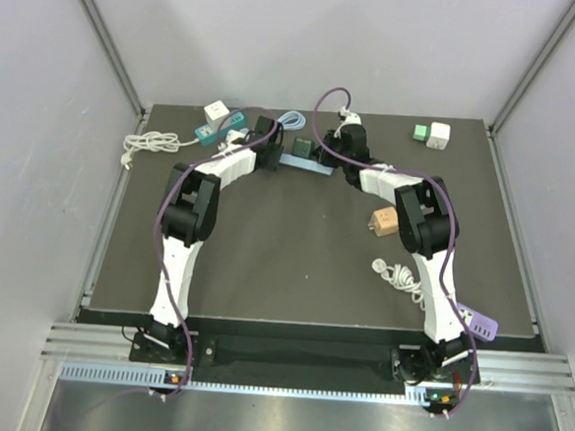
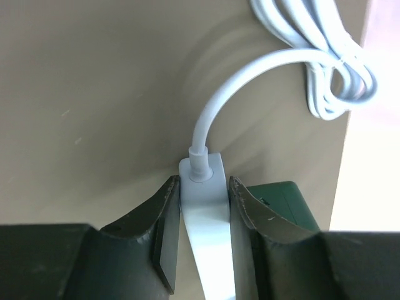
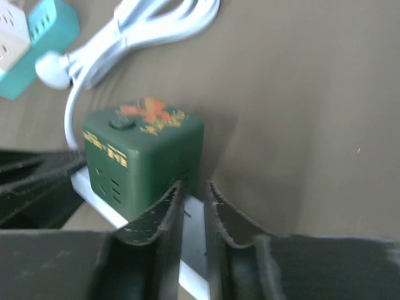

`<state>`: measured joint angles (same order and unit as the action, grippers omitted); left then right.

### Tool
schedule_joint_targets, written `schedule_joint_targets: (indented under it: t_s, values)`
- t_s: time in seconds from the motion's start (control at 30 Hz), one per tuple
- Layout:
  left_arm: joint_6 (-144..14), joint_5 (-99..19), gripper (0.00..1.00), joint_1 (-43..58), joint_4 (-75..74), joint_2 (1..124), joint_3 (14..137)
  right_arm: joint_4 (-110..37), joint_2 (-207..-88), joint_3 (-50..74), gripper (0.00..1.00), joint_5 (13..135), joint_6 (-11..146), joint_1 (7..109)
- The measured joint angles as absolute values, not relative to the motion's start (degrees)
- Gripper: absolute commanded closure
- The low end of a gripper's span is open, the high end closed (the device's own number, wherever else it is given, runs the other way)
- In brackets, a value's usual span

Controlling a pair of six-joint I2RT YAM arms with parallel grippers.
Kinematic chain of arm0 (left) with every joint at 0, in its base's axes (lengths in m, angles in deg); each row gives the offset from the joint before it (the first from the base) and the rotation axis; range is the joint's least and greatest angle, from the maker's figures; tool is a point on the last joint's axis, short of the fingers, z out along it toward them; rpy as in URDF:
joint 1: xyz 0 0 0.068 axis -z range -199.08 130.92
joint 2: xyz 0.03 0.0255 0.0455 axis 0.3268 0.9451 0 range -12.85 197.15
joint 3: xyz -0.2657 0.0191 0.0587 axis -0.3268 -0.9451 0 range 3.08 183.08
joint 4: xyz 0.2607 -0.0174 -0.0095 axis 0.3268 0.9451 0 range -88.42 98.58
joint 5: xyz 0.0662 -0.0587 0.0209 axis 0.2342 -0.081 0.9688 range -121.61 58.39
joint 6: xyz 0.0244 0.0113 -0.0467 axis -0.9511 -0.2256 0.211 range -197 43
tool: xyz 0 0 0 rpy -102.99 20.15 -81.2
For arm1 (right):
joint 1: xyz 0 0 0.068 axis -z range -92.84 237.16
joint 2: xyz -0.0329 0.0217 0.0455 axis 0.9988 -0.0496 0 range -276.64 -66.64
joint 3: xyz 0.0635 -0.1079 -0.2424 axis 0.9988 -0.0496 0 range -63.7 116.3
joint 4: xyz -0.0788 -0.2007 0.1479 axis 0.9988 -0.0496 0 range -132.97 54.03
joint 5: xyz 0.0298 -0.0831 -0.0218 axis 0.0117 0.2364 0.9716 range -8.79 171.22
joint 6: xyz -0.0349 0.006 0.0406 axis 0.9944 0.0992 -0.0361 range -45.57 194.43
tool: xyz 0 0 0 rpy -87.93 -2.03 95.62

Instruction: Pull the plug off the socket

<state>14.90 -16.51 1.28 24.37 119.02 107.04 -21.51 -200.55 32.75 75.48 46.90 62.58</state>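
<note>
The left tool (image 2: 203, 187) is clamped across the end of the white strip (image 2: 206, 225), one pad on each long side, just behind the point where the cord (image 2: 231, 87) leaves it. The green cube (image 3: 144, 150) sits on that strip, close to the right of the left tool's fingers. With slot holes on its side and no cord of its own, it reads as the plug-in piece, and the strip as the socket.

The right tool (image 3: 195, 187) is clenched almost shut. Its tips are just beside the cube's near lower corner and over the strip, and it is not grasping the cube. Whether it pinches anything in the narrow gap between them cannot be told.

To do this step well, the left tool should hold the strip flat against the counter (image 2: 94, 94) and not let it twist. The right tool needs to spread, straddle the cube on two opposite faces low down, then clamp firmly. The pull should go straight up from the strip. A sideways tug could bind the pins or drag the strip through the left grip.
</note>
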Motion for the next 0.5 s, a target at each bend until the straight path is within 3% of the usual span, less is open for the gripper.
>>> schedule_joint_targets:
  t_s: [0.27,0.4,0.5]
  values:
    - [0.71,-15.92,1.00,0.58,0.30,113.01,89.49,-26.41,-199.81,34.28,0.45,68.35,45.74,65.36]
    - [-6.98,-22.02,1.00,-1.34,-17.09,110.87,79.13,-26.43,-199.48,35.70,0.21,57.80,46.66,69.31]
    - [-9.60,-30.18,1.00,-3.55,-29.49,112.47,75.59,-29.01,-199.26,37.38,0.13,50.45,52.04,71.78]
